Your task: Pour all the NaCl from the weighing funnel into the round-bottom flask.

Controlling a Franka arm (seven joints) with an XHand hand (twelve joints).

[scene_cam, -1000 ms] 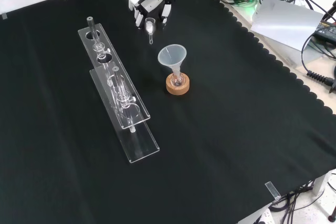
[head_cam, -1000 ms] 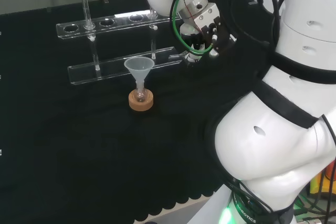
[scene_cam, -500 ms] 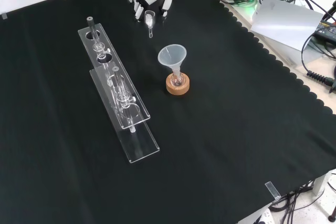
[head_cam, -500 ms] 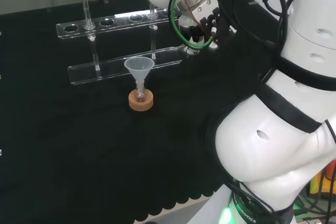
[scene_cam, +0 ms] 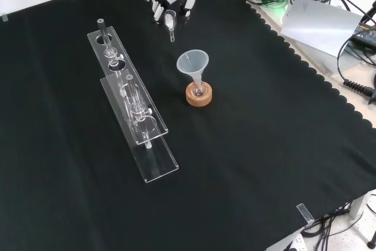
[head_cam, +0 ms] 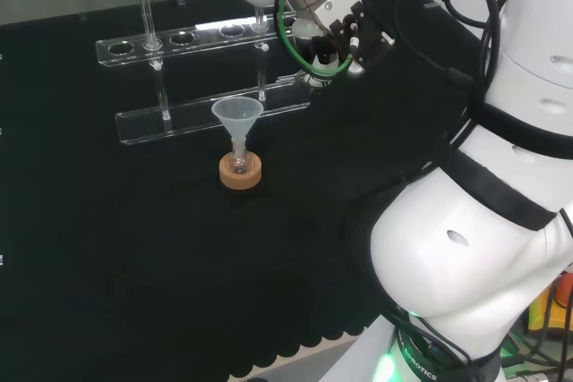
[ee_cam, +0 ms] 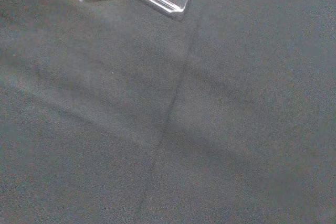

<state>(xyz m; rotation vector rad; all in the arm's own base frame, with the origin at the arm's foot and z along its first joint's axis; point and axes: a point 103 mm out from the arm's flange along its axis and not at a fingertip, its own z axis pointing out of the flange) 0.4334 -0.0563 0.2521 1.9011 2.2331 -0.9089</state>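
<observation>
No print can be read on the glassware here.

A: What lies left of centre in the front view?
B: A clear test-tube rack (scene_cam: 133, 107), two-tiered, running lengthwise down the black cloth (scene_cam: 247, 163), with a glass tube (scene_cam: 101, 25) upright at its far end.

A: And in the head view?
B: The same rack (head_cam: 210, 73) spans the far side, tubes upright in it.

A: Beyond the cloth's scalloped edge?
B: A grey sheet (scene_cam: 320, 19), cables (scene_cam: 355, 83), and a small clear piece (scene_cam: 304, 213) at the near edge.
</observation>
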